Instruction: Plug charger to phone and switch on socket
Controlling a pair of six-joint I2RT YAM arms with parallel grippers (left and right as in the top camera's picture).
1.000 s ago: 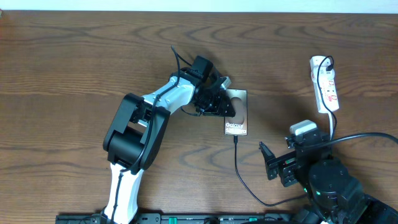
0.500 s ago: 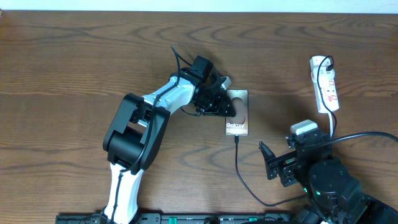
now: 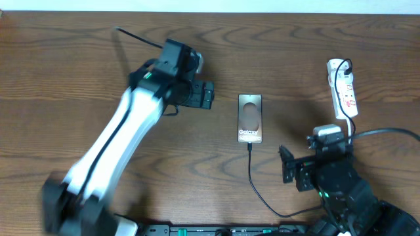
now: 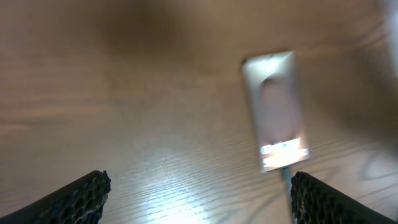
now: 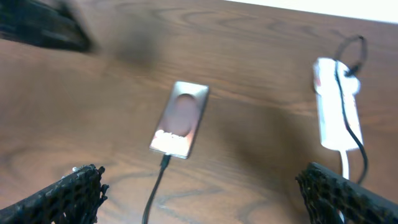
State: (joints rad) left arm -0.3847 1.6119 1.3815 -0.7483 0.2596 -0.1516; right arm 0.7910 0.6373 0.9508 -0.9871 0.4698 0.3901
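The phone [image 3: 250, 118] lies flat mid-table with its "Galaxy" end nearest me. The charger [image 3: 251, 172] has its tip in that near end, and its thin black cable curves back toward the right arm. The white socket [image 3: 342, 88] lies at the right, with a black plug in its far end. My left gripper [image 3: 203, 96] is open and holds nothing, well left of the phone. In the left wrist view the blurred phone [image 4: 275, 109] lies beyond the open gripper [image 4: 199, 205]. My right gripper [image 5: 205, 202] is open, short of the phone [image 5: 180, 118], the charger [image 5: 155, 186] and the socket [image 5: 336, 102].
The left arm [image 3: 111, 144] stretches diagonally across the left half of the wooden table. A thick black robot cable [image 3: 387, 133] runs from the right gripper to the right edge of the view. Bare wood separates the phone from the socket.
My left gripper has opened, let go of the phone and pulled back to the left. The whole left arm has swung left. The right arm has shifted slightly.
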